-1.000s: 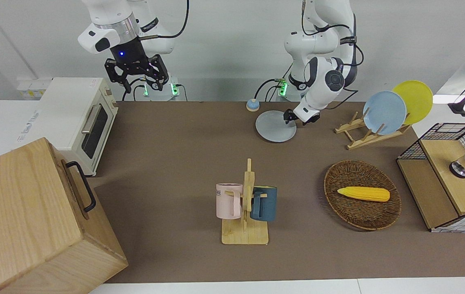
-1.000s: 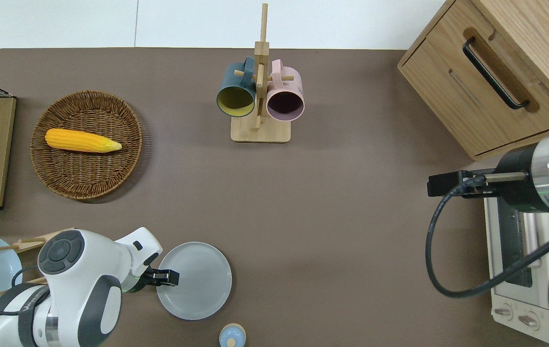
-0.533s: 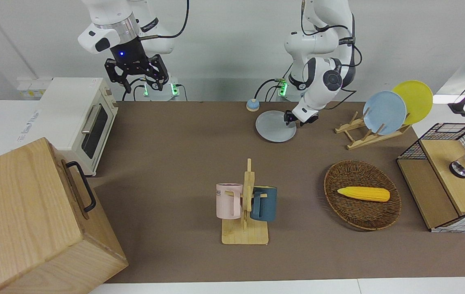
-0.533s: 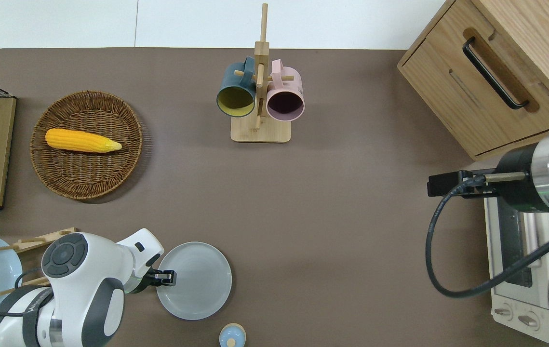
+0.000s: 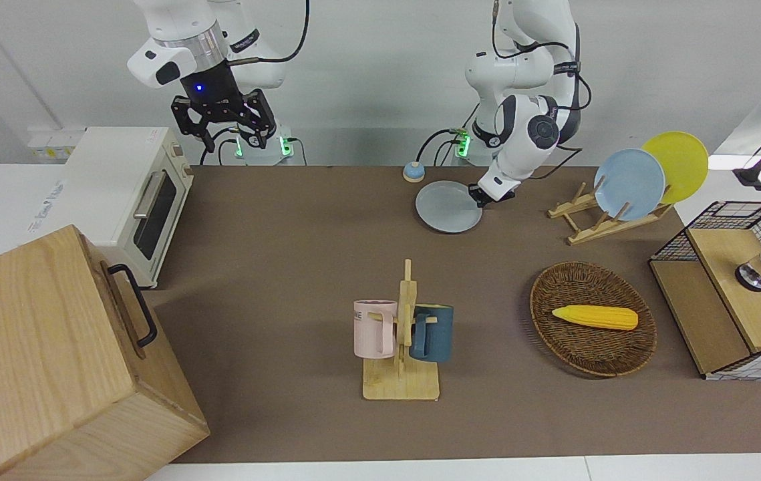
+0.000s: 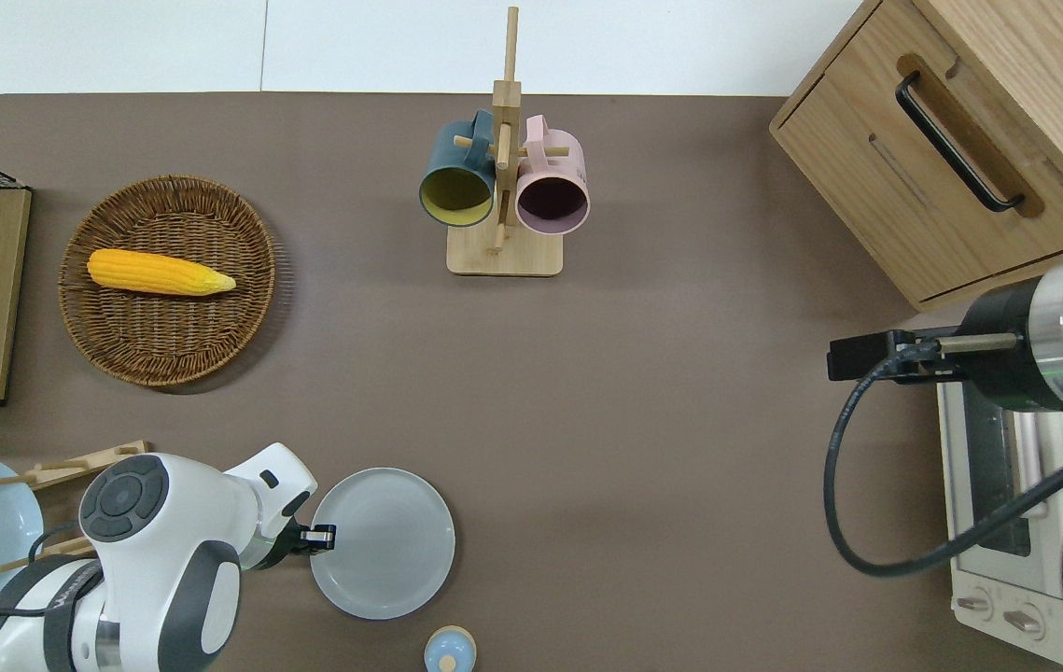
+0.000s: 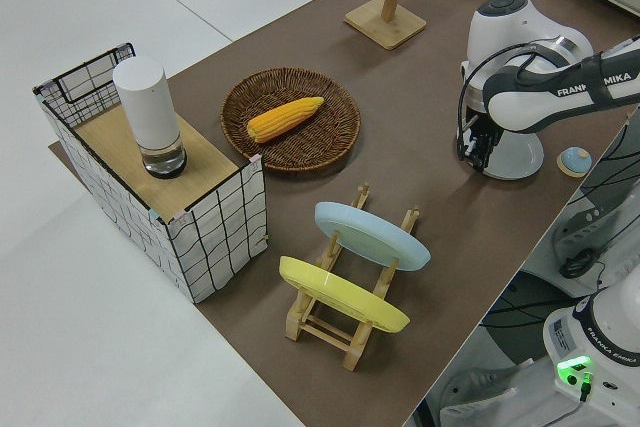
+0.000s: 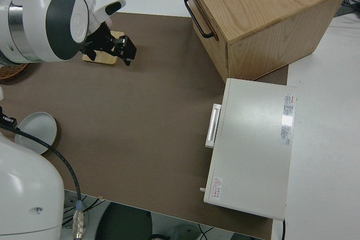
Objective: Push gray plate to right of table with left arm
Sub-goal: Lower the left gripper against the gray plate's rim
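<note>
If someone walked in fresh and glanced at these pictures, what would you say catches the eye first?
Probably the left gripper, down at the rim of the gray plate on the table, close to the robots. Next, the yellow corn cob lying in the wicker basket toward the left arm's end. Then the pink mug and teal mug hanging on the wooden mug rack, farther from the robots than the plate.

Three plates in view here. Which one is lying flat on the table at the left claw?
The gray plate, flat on the table with the left claw at its rim. The sky-blue plate and yellow plate stand on edge in the wooden rack.
</note>
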`<action>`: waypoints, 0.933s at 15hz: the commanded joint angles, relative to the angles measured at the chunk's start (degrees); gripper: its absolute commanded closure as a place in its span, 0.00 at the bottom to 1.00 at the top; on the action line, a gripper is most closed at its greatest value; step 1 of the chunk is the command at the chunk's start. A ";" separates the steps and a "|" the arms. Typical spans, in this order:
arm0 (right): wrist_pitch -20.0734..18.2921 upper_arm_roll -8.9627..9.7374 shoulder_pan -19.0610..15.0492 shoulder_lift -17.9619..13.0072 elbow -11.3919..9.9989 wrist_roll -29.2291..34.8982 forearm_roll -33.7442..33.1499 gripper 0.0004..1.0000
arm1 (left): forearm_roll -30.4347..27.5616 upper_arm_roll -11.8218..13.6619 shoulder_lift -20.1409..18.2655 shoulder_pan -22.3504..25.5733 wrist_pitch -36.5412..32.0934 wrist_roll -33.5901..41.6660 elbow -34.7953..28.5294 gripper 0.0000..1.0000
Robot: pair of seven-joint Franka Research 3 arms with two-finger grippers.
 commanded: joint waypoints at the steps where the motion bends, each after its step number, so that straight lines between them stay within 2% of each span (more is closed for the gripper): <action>1: -0.40 0.23 -0.37 0.36 0.81 0.12 0.92 0.00 | -0.55 0.24 -0.94 -0.90 2.14 -2.05 -1.58 1.00; 10: -0.40 0.23 -0.37 0.36 0.81 0.12 0.92 0.00 | -0.55 -0.02 -0.50 -1.07 3.28 -7.50 -1.58 1.00; 14: -0.40 0.23 -0.37 0.36 0.81 0.12 0.92 0.00 | -0.72 -4.05 -0.15 -1.07 4.34 -11.88 -1.49 1.00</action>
